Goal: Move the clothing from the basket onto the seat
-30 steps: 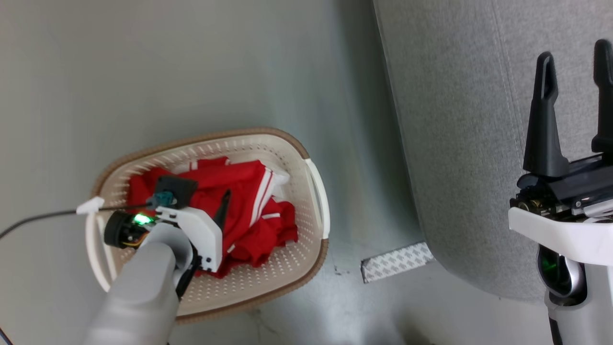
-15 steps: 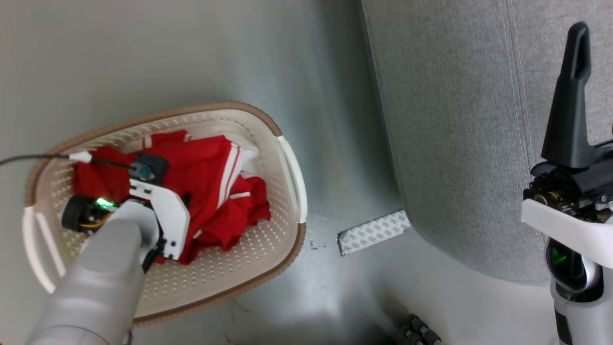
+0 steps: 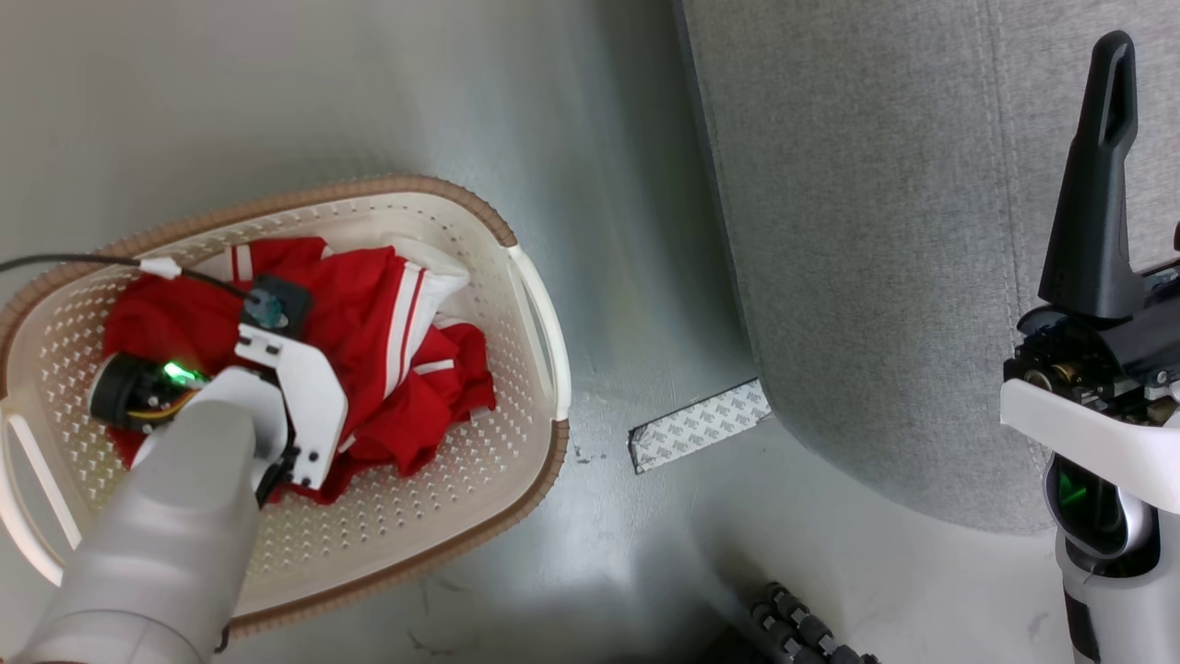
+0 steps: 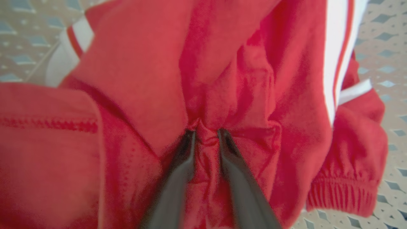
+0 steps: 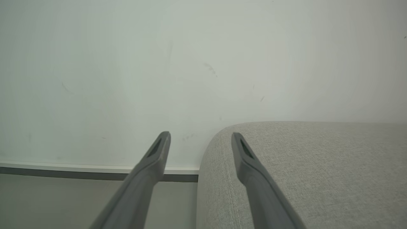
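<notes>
and the whole picture has slid since a second ago. that's the head camera turning, not the things. the oval cream-white perforated plastic basket [image 3: 442,516] with its brown woven-look rim now sits further left and higher on the glossy grey-green floor [image 3: 369,92], its left end cut off by the frame edge. the soft bright red clothing [image 3: 369,314] with white stripes lies bunched in the basket, none of it on the large light grey fabric seat [image 3: 876,231] at the right.

a second ago one dark finger of the left gripper [image 4: 206,133] stood clear beside its white wrist housing. from the head now, that housing and the pale forearm cover both fingers. the left wrist view gives the answer: the two fingers are drawn close, a ridge of red fabric pinched between their tips, folds puckering around them. it's blurry, mind, and the tips are half buried.

right gripper [image 5: 200,135]: fingers spread wide, nothing between them, the seat's rounded edge and a pale wall [image 5: 190,63] beyond. the head view had two of its fingers before, now one, the other all but cut off at the right edge.

a white patterned strip [image 3: 698,426] lies on the floor by the seat's corner, and a dark ribbed object [image 3: 802,632] has come in at the bottom edge. can't make out what it is.
</notes>
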`<state>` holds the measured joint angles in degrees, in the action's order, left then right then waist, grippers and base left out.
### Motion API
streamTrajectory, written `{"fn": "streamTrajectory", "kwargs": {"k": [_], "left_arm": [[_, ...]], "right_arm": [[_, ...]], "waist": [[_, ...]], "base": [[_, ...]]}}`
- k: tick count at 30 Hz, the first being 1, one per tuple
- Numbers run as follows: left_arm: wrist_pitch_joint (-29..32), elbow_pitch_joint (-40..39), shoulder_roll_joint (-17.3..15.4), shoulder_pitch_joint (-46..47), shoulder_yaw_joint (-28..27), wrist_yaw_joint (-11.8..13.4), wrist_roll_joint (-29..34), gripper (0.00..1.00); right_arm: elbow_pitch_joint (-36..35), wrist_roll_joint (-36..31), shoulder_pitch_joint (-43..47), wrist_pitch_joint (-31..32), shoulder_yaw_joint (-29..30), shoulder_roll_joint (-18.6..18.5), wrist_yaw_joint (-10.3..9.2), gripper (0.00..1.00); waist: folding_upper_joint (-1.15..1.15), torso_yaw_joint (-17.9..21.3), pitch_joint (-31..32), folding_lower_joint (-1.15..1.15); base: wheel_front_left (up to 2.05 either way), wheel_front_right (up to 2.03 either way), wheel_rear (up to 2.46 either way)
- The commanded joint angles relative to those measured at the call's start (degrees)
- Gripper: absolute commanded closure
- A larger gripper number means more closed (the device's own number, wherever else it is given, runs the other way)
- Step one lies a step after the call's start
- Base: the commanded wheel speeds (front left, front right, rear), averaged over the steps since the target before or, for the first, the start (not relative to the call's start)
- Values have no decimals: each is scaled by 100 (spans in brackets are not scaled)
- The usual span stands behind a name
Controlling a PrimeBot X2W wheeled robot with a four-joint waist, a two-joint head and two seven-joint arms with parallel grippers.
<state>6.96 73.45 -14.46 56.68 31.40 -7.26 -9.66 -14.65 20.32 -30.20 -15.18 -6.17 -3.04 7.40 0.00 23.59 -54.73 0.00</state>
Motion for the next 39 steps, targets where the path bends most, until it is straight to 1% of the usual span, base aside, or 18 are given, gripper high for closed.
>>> {"fn": "streamTrajectory", "kwargs": {"k": [1, 8, 12, 20, 23, 28, 36, 39], "left_arm": [[-31, 38, -14, -109, -2, 1, -51, 100], [-394, 32, 47, -193, 12, -10, -176, 100], [-650, 31, 205, -370, 13, -21, -296, 100], [-1246, -49, 635, -821, 101, -19, -630, 100], [-1476, -159, 749, -975, 208, -18, -817, 100], [-1792, -363, 900, -1211, 373, -18, -1184, 100], [-2115, -922, 974, -1665, 724, -17, -1776, 100], [-2174, -1199, 917, -1818, 808, -17, -1964, 100]], "right_arm": [[34, -24, -58, 2, 6, 20, 17, 0], [65, 6, -62, 2, -17, 20, 17, 0], [132, -97, -3, 2, -5, 18, 17, 0], [374, -354, 198, 2, -44, 15, 17, 0], [510, -462, 287, 2, -91, 10, 17, 0], [719, -481, 449, 1, -137, -109, 17, 0], [1091, -356, 890, 2, -163, -276, 17, 0], [1200, -308, 1084, 2, -175, -344, 17, 0]], "waist": [[0, 1, 27, 0], [0, -86, 330, 0], [0, -213, 719, 0], [0, -575, 1781, 0], [0, -721, 2173, 0], [0, -982, 2831, 0], [0, -1366, 3937, 0], [0, -1476, 4291, 0]], "base": [[0, 0, 0], [0, 0, 0], [0, 0, 0], [0, 0, 0], [0, 0, 0], [0, 0, 0], [0, 0, 0], [0, 0, 0]]}}
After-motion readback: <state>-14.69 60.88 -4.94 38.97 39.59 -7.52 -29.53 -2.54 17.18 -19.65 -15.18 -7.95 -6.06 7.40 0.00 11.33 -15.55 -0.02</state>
